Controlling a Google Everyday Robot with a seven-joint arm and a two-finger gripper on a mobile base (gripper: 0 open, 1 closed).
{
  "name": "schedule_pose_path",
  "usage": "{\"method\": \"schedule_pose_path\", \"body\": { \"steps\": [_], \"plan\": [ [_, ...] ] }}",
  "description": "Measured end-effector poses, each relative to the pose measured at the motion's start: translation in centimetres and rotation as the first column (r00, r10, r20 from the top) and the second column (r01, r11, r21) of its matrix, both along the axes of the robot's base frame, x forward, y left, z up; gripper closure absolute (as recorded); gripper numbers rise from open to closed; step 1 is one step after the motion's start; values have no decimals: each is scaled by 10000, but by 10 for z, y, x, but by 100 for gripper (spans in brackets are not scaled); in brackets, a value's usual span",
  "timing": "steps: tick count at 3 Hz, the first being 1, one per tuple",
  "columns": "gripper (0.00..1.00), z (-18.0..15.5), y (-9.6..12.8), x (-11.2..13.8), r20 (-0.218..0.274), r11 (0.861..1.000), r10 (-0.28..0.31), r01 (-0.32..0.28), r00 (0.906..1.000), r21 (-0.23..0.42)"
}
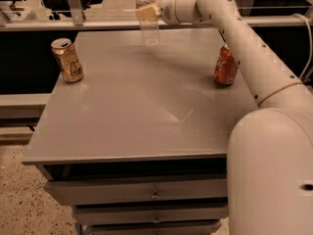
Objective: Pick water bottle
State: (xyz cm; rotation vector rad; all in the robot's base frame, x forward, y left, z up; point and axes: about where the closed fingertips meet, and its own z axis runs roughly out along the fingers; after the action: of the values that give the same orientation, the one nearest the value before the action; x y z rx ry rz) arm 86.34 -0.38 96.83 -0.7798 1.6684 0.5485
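The water bottle (pixel 149 33) is clear ribbed plastic with a white cap. It stands upright at the far middle of the grey table (pixel 137 116). My gripper (pixel 146 12) reaches in from the right. Its tan fingers (pixel 145 12) are closed around the bottle's middle, hiding the label band. The bottle's base is at or just above the tabletop. My white arm (pixel 244 43) runs along the table's right side.
A gold can (pixel 67 60) stands at the far left of the table. An orange-red can (pixel 225 66) stands at the right edge, next to my arm. Drawers (pixel 155 195) sit under the tabletop. Metal rails and furniture (pixel 73 4) lie behind the table.
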Motion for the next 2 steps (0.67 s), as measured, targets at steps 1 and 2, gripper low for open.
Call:
{"method": "schedule_pose_path", "body": {
  "steps": [1, 2],
  "plan": [
    [100, 35, -8, -27, 494, 9969, 388, -421, 9980, 668],
    [100, 70, -17, -64, 521, 9788, 767, -852, 9957, 1863]
  ]
}}
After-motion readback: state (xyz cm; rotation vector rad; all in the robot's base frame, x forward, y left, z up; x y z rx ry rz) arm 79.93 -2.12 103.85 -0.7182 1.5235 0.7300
